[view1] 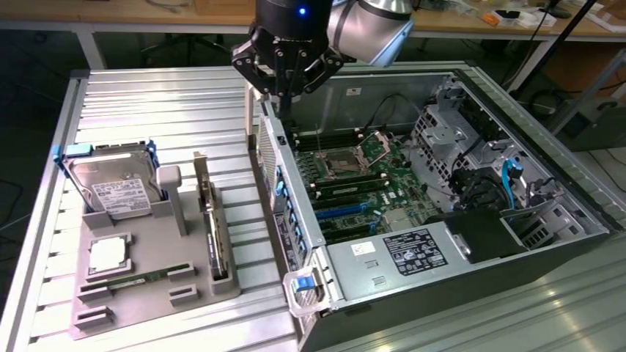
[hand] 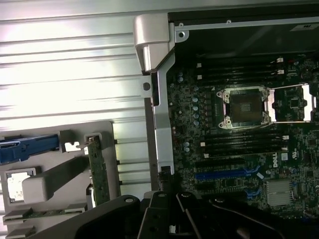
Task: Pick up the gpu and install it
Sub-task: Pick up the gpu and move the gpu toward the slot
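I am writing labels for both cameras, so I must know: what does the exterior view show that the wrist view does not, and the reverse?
Exterior view: the label on the hard drive in the grey holder, the power supply, and the shut gripper above the case wall. Wrist view: the green board face of the gpu, from above. Both: the gpu standing in the holder, the processor socket, the blue slots.

Single arm angled in from above, wrist pointing straight down, black fingers pressed together
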